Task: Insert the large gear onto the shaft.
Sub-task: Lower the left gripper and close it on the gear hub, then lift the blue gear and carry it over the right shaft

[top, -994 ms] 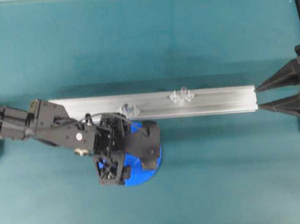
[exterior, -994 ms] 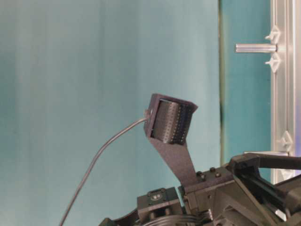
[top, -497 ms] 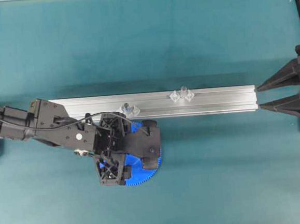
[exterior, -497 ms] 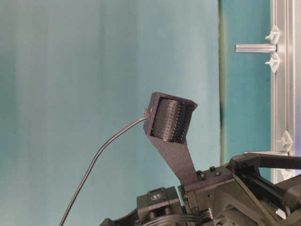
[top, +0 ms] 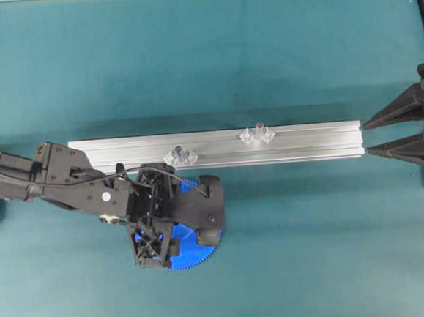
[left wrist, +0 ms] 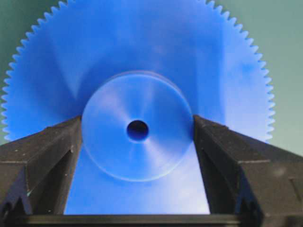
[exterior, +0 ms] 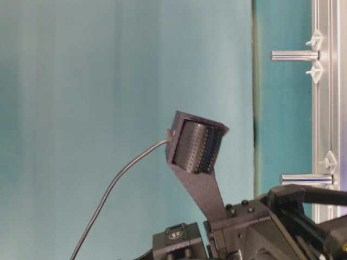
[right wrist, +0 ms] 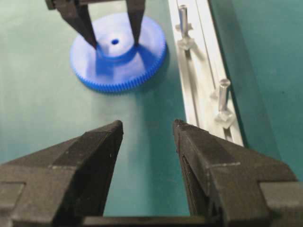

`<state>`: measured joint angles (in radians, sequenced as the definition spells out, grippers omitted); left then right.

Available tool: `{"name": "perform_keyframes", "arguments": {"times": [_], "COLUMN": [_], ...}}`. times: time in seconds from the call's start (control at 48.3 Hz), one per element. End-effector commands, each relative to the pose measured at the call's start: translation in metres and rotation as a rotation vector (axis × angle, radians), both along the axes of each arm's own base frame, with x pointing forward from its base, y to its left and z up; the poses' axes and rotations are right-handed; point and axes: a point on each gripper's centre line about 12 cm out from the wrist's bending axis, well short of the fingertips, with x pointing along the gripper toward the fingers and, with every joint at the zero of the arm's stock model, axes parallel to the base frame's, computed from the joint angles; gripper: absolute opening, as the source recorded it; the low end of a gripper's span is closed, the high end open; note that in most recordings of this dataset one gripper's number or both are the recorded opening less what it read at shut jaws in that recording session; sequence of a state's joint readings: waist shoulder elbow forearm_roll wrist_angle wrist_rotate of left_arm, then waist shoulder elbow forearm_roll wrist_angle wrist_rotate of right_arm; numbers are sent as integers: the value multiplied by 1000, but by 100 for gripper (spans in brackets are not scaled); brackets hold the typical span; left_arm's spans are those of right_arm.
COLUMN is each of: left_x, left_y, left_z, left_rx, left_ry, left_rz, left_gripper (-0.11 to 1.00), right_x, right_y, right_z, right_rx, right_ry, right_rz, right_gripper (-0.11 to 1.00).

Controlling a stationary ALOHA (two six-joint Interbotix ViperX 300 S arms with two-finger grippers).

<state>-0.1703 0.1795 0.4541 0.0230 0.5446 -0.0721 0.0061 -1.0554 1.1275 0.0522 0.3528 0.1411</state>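
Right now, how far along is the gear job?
Done: the left gripper has its fingers against the large gear hub. In hand: the grasp; the gear seems to lie on the mat, beside the rail. Left: lifting it onto the shaft. The right gripper waits open.

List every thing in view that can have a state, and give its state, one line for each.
Gear: flat on the table, not on any pin, hub held between the left gripper's fingers.
Left gripper: shut on the gear's hub.
Right gripper: open, holding nothing, away from the gear.
Near pin: upright on the rail, bare.
Far pin: upright on the rail, bare.
Rail: lying flat on the table.
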Motion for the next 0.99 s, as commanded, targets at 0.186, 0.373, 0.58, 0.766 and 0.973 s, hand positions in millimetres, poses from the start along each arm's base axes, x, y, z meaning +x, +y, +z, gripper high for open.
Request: {"name": "perform_keyframes", "arguments": {"times": [0.186,0.373,0.58,0.766,0.973], "left_x": [15,20,30,41,53], "left_y": [-5,3,30,54,77], "left_z": [61,87,116,134,145], "left_rx": [-15,8,45,96,142], "left_ry": [-167,-205,-238,-290,-323], "left_rz": [-34,-60,-52,-71,-81], "left_gripper": [77,77,77,77,77], "right_x": [1,1,-2,-3,-5], "right_y": [0,0,0,0,0], "right_z": [4,4,4,5,4], "right_rx": [3,3,4,4,3], "right_ry": [-15,-15,-24,-34,-37], "right_rz": [-1,-1,-2,-2,-2], "right_gripper": [57,57,57,57,57]}}
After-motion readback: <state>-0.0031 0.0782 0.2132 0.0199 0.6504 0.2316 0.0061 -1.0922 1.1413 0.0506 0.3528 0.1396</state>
